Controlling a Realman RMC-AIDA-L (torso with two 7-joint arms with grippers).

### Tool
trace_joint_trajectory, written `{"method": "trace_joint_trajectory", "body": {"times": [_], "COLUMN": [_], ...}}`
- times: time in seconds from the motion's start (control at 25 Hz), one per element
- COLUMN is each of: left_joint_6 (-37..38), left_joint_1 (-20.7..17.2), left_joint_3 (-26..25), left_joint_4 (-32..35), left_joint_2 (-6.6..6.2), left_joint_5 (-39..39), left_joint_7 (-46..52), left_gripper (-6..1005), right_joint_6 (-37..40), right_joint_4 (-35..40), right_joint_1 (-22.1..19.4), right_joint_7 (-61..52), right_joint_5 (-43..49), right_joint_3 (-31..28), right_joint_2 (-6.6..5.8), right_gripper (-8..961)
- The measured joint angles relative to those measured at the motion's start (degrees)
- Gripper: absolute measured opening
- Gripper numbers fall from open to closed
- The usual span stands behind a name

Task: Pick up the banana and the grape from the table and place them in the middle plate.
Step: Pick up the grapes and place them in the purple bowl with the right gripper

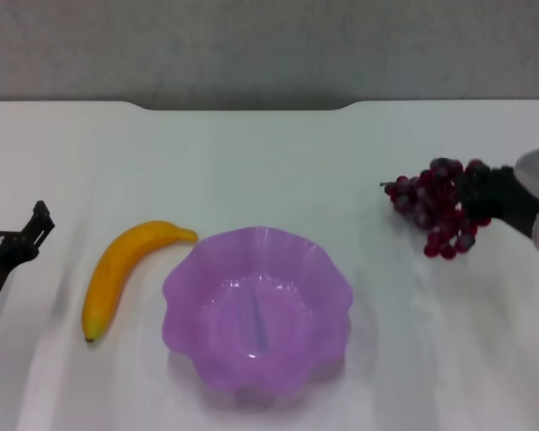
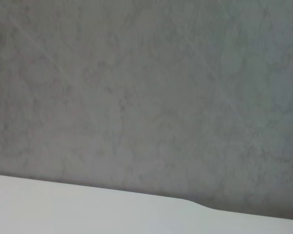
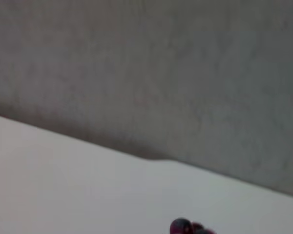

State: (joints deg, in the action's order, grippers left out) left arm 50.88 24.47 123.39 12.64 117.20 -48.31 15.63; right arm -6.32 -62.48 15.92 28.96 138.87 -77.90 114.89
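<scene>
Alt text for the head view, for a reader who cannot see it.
A purple scalloped middle plate sits empty at the near centre of a white table, with the banana lying just off its left side. The right gripper is at the grape bunch far right, its grip unclear, while the left gripper waits at the left edge, apart from the banana.

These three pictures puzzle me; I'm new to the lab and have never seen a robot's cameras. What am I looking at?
A two-armed robot films itself. The head view looks down on a white table. On it lie a curved yellow banana and a translucent purple scalloped plate, empty. The left gripper waits near the banana, holding nothing. The right gripper is at a bunch of dark red grapes; its grip is unclear. The two wrist views mostly show grey wall and table edge; the right one catches a few grapes.
</scene>
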Motion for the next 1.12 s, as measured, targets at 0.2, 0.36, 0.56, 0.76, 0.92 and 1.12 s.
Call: {"method": "trace_joint_trajectory", "body": {"times": [0.2,0.36,0.56,0.76,0.92,1.12], "left_joint_6": [-0.5,-1.1,-1.2,-1.2,-0.9,-0.8], "left_joint_1": [0.1,0.1,0.2,0.3,0.8,1.3], "left_joint_3": [0.0,0.0,0.0,0.0,0.0,0.1], "left_joint_4": [0.0,0.0,0.2,0.4,0.4,0.5], "left_joint_2": [-0.03,-0.04,-0.06,-0.11,-0.13,-0.15], "left_joint_5": [0.0,0.0,0.1,0.1,0.1,0.2], "left_joint_7": [0.0,0.0,-0.1,-0.1,-0.1,-0.1], "left_gripper": [889,889,889,889,889,889], "right_joint_6": [-1.1,-1.1,-1.2,-1.6,-1.3,-1.2], "right_joint_4": [-6.4,-9.0,-13.2,-15.4,-15.7,-15.3], "right_joint_1": [-2.1,-2.4,-1.9,1.4,3.0,6.3], "right_joint_7": [3.6,4.6,5.8,6.2,6.2,5.7], "right_joint_5": [0.0,0.0,0.0,-0.1,-0.3,-1.0], "right_joint_3": [-1.3,-1.3,-0.5,4.1,6.6,10.4], "right_joint_2": [0.00,-0.06,-0.03,0.11,0.13,0.31], "right_gripper": [220,218,215,213,214,213]}}
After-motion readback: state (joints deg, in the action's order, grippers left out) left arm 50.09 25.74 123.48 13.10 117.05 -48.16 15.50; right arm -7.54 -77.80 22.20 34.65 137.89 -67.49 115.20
